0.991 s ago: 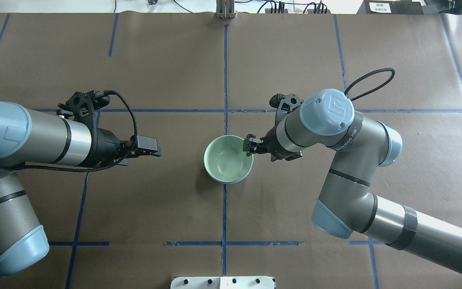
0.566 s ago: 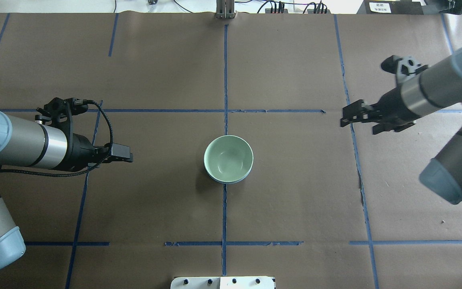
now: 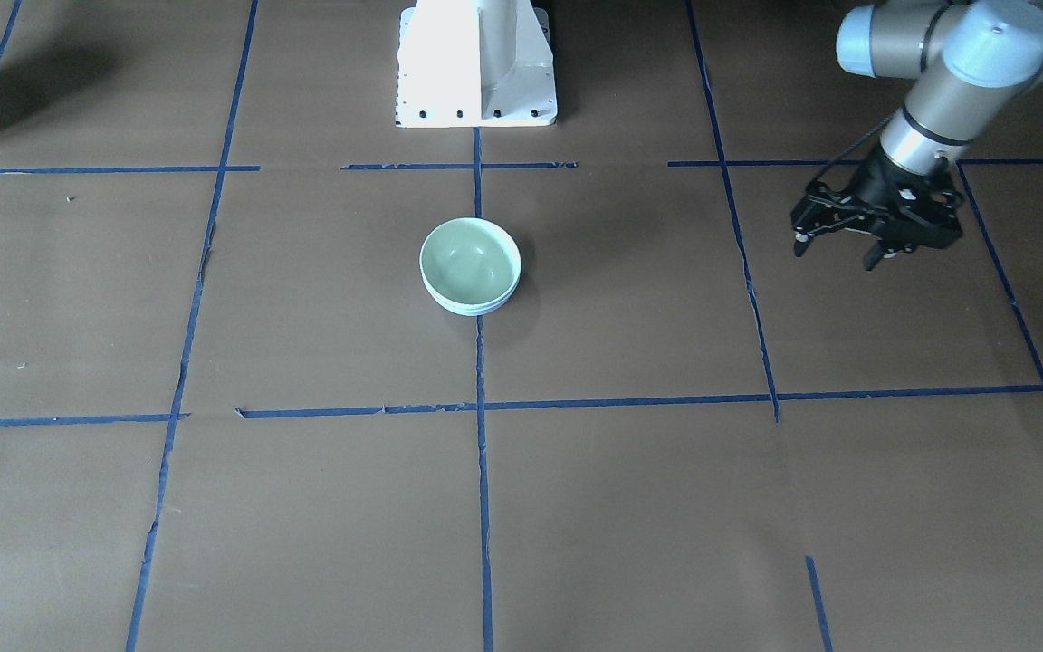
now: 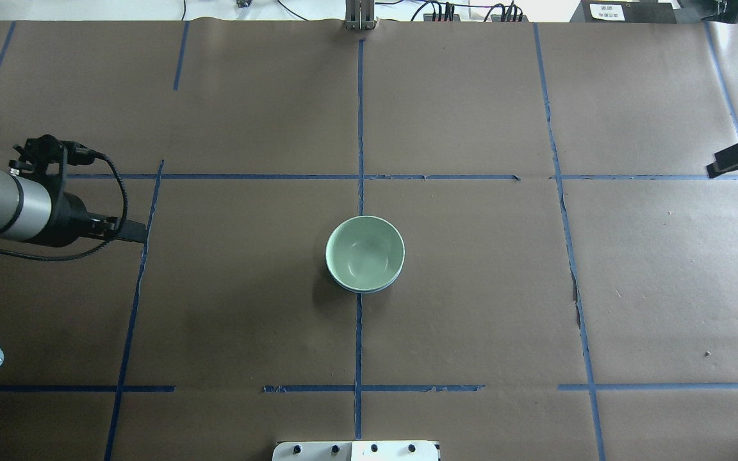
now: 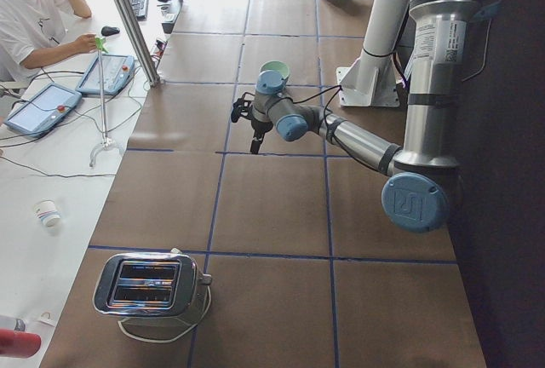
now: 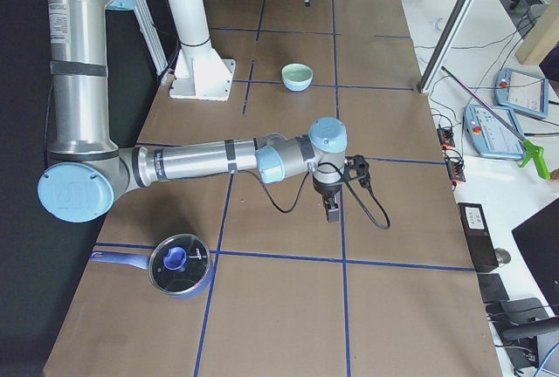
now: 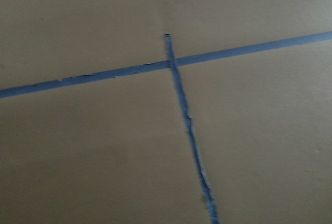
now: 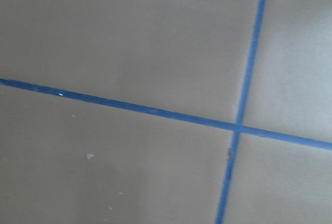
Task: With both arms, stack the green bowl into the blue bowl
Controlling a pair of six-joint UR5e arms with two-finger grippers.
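The pale mint-green bowl sits nested inside the blue bowl at the table's centre. Only a thin rim of the blue bowl shows under it, also in the front view. Both stand on the middle blue tape line. My left gripper is far to the left of the bowls. In the front view its fingers are spread and empty. My right gripper is at the far right edge, only partly in view, and its jaws are open. Both wrist views show only brown paper and tape.
The white pedestal stands at the robot's side of the table. A toaster sits at the table's left end. A lidded pot sits at the right end. An operator sits beyond the far edge.
My right gripper has left the green bowl's rim and drawn far back to the right edge. My left gripper has drawn back to the left. The stacked bowls have not moved.
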